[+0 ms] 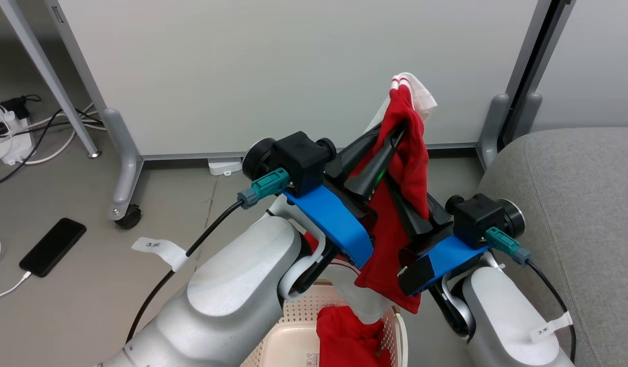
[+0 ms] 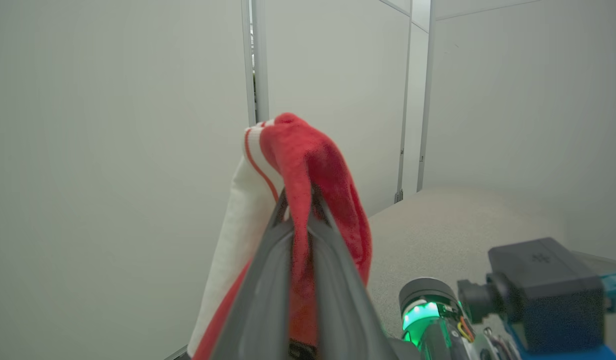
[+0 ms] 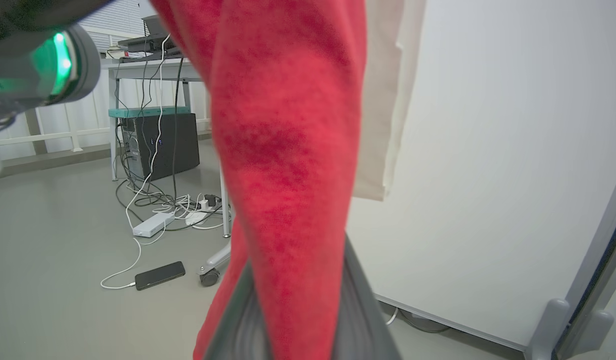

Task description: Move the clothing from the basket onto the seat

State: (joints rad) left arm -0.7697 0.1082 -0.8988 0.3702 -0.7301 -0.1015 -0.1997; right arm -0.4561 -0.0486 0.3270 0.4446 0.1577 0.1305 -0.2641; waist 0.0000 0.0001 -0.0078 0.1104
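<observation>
A red garment with white panels, the clothing, hangs in the air between both raised arms. My left gripper is shut on its top fold, and in the left wrist view that gripper pinches red fabric with a white striped cuff beside it. Lower down, my right gripper is shut on the hanging part; in the right wrist view the red cloth runs down between its fingers. Below stands the cream basket with more red clothing inside. The grey seat lies to the right.
A white partition on castor feet stands behind the arms. A black phone on a white cable lies on the floor at left, near a power strip and cables. The right wrist view shows a computer tower under a desk.
</observation>
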